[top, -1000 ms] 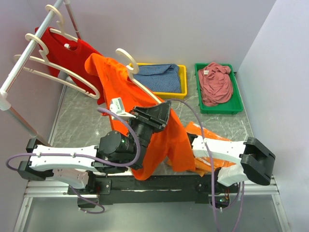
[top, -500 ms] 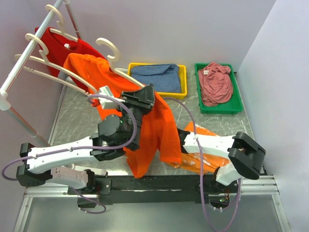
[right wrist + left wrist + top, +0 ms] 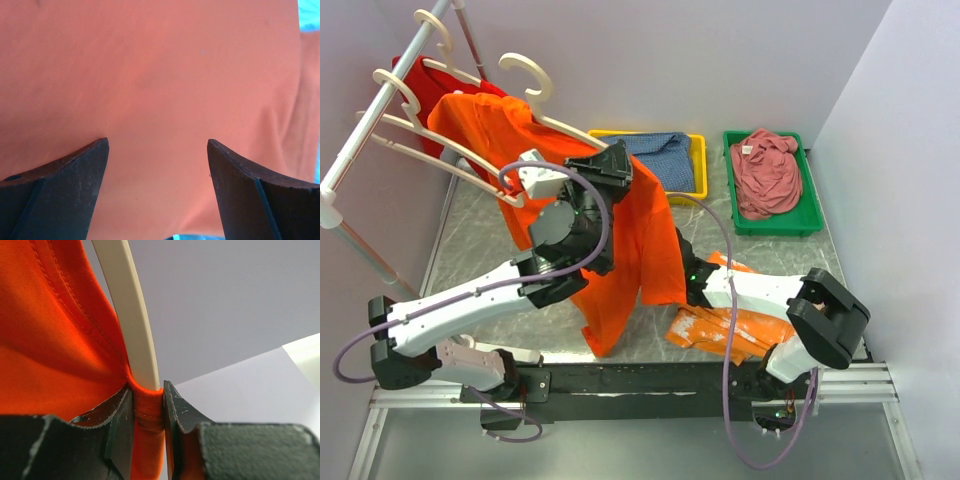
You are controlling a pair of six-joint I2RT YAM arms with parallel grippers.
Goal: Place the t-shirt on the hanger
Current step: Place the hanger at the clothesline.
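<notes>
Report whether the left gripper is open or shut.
Shut on the t-shirt: the left gripper's fingers pinch its orange collar with the hanger's arm inside.

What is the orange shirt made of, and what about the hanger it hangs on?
The shirt looks like soft knit cloth, maybe cotton, with a matte finish. It folds and droops, and rows of stitching run along its ribbed edge. The hanger is probably hard plastic, cream-coloured and smooth with a faint sheen. It holds a clean, stiff curve under the shirt.
</notes>
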